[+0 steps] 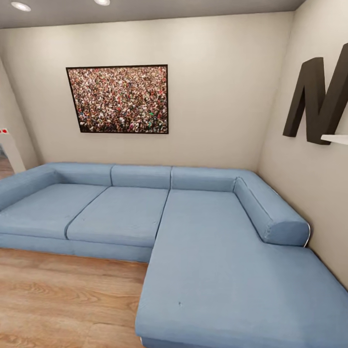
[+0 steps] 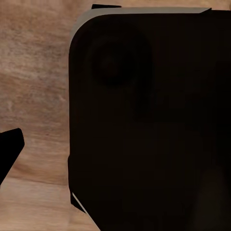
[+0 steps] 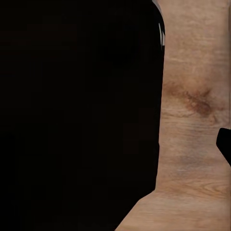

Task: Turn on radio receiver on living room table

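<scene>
Head view looked down on a light wood plank floor (image 1: 63, 299) nearest the camera, then a light blue corner sofa (image 1: 193, 232) — its chaise ran toward the camera on the right, its long seat along the back wall. Past it, on the cream wall, hung a framed picture of a dense crowd (image 1: 118, 99). A large dark letter N (image 1: 316, 99) stood out from the right-hand wall, above the end of a white shelf (image 1: 337, 139). Two recessed ceiling lights (image 1: 21, 6) sat at top left.

The radio receiver's place could not be told from these views.

Both wrist views gave dark robot bodywork (image 2: 149, 125) over plank floor — gripper states could not be told.
</scene>
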{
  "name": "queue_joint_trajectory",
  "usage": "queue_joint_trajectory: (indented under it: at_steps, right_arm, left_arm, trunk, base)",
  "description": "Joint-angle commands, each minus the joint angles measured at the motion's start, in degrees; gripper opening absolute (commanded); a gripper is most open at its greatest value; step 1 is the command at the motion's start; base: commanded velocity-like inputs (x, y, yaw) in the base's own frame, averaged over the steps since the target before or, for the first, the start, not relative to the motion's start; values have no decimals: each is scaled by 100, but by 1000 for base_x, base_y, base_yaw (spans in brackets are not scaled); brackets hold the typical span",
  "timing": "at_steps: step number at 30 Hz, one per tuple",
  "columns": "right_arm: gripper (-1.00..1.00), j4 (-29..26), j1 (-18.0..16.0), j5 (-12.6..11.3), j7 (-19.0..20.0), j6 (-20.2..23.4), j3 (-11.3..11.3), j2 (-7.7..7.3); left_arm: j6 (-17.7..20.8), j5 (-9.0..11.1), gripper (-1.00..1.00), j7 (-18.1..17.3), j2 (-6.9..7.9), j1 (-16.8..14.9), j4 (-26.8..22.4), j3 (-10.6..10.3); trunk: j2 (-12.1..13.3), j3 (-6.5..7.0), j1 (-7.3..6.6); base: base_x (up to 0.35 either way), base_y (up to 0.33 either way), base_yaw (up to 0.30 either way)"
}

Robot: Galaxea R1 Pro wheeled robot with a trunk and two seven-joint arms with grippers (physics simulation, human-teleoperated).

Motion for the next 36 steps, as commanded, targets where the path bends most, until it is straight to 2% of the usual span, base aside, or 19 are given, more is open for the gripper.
queue_joint_trajectory:
  at_steps: [1, 31, 34, 36]
  right_arm:
    - [100, 0, 0, -4, 0, -3, -3, 0]
    - [100, 0, 0, 14, 0, -77, 5, 0]
    - [100, 0, 0, 14, 0, -77, 3, 0]
    - [100, -1, 0, 13, 0, -77, 0, 0]
  left_arm:
    - [0, 0, 100, 0, 0, 0, -1, 0]
    - [0, 10, 100, 63, -4, 0, -3, 3]
    - [0, 87, 100, 68, -7, 0, -3, 2]
    - [0, 235, 100, 65, -3, 0, -3, -4]
  trunk:
    - [0, 0, 0]
    - [0, 0, 0]
    - [0, 0, 0]
    - [0, 0, 0]
  base:
    - [49, -10, 135]
    - [3, -1, 265]
    - [0, 0, 274]
    - [0, 0, 274]
